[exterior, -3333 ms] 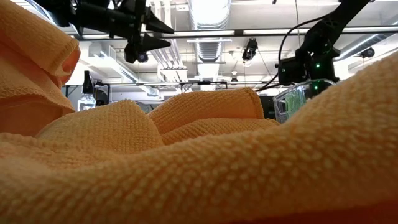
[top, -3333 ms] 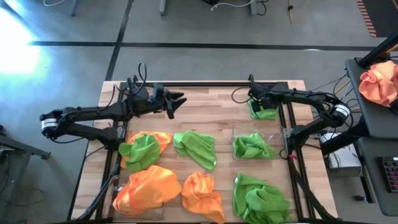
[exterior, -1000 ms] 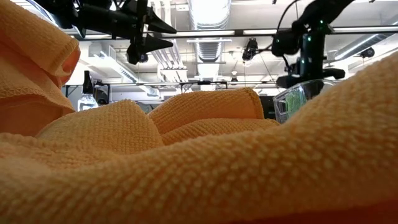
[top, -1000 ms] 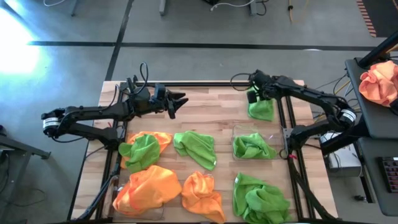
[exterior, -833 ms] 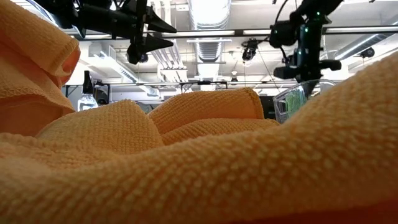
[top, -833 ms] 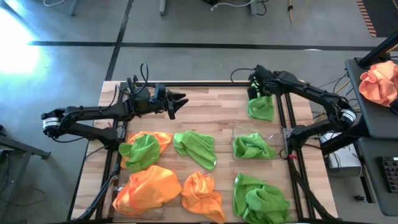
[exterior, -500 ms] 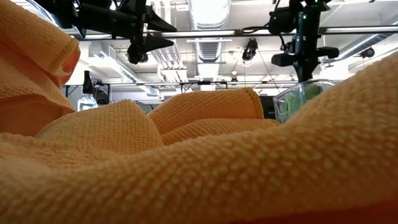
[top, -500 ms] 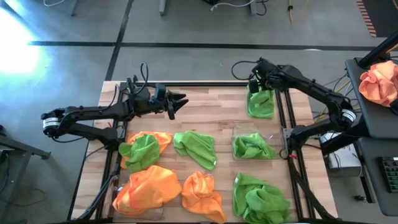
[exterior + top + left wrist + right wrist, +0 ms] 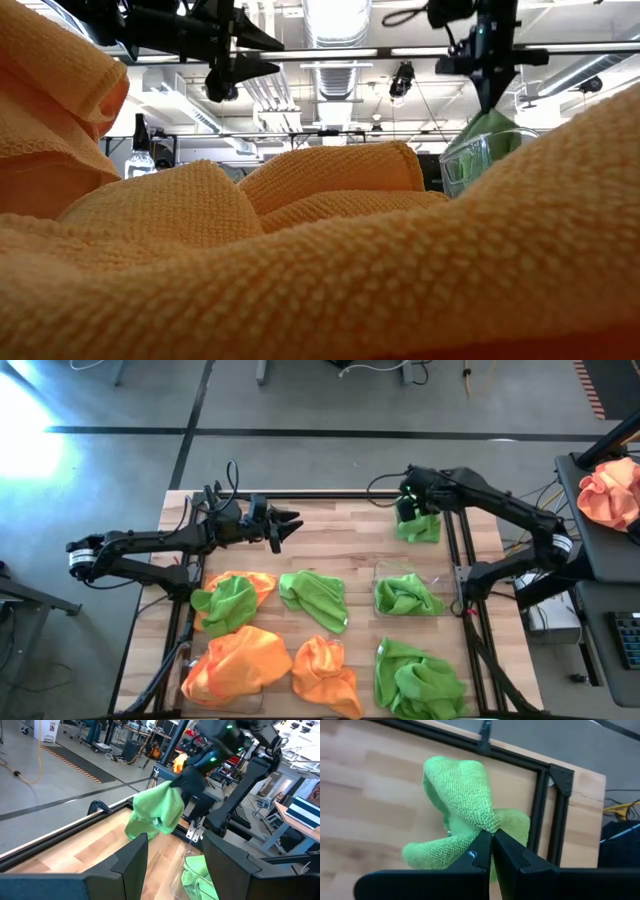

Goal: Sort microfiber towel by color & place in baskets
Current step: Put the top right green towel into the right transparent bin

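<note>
Right gripper (image 9: 492,851) pinched shut on green towel (image 9: 420,526) — lifted above far right table corner. Step judged: carry to green basket (image 9: 408,596), just nearer; release needed there. Left gripper (image 9: 282,525) held open, empty, mid-table.

towels (image 9: 314,598): lime green, bright orange | table (image 9: 340,540): pale wood | grippers: black

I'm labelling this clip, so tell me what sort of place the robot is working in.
Probably an industrial lab or workshop: bare ceiling ducts and strip lights overhead, a concrete floor with dark lines around the wooden table, and more equipment benches behind.
</note>
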Action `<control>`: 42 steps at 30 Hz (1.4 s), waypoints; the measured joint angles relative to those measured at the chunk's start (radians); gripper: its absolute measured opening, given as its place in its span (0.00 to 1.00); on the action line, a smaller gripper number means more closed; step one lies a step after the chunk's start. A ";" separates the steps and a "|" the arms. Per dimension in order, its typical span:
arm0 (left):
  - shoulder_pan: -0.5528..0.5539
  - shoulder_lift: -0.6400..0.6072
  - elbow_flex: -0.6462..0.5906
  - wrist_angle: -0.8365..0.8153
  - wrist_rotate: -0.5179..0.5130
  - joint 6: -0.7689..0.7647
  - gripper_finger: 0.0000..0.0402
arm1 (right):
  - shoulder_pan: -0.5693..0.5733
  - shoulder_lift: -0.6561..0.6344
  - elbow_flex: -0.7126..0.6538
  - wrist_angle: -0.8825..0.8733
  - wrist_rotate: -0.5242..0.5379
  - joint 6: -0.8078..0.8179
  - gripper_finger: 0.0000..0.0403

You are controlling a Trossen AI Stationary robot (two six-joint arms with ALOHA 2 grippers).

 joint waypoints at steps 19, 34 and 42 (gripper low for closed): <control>0.000 0.000 0.000 -0.002 0.078 0.017 0.43 | 0.496 0.000 0.228 -0.171 -0.005 0.352 0.02; -0.002 0.000 0.000 -0.074 0.129 0.014 0.43 | 0.717 0.001 0.424 -0.218 -0.009 0.451 0.02; -0.007 0.000 0.000 -0.078 0.155 0.001 0.43 | 0.775 0.001 0.555 -0.218 -0.068 0.451 0.02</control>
